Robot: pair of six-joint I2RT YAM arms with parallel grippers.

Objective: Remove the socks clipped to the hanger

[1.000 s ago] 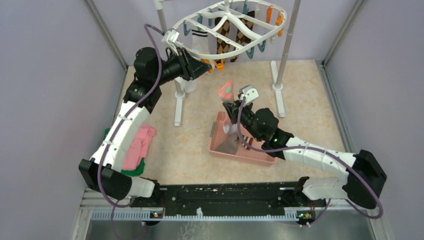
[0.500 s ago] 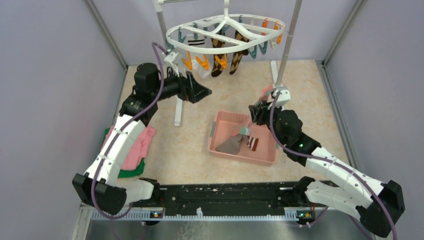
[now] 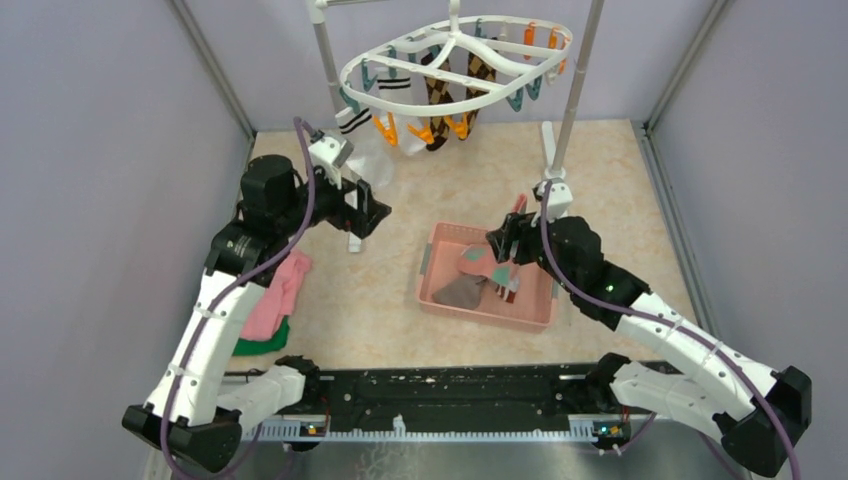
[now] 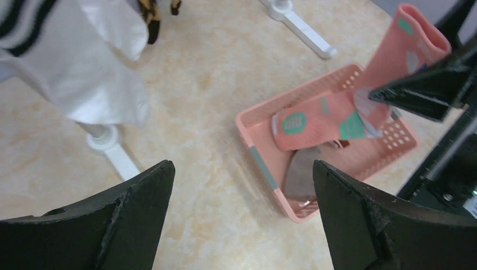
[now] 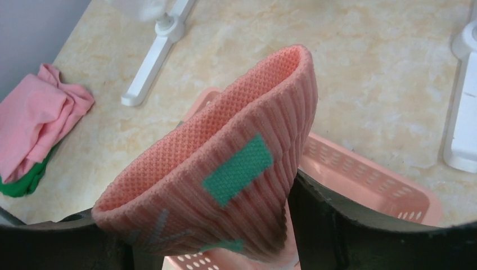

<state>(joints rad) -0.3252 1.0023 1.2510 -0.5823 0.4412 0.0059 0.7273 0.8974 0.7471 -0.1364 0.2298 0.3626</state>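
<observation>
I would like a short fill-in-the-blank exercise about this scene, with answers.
The right gripper is shut on a ____ sock.
Under it stands a pink ____ with a grey sock inside.
The left gripper is ____ and holds nothing.
Brown patterned socks hang from the white ____.
Answers: pink; basket; open; hanger.

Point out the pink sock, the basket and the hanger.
pink sock (image 5: 275, 124), right wrist view, ribbed cuff.
basket (image 3: 480, 312), top view, near wall.
hanger (image 3: 455, 36), top view, central hub.
</observation>
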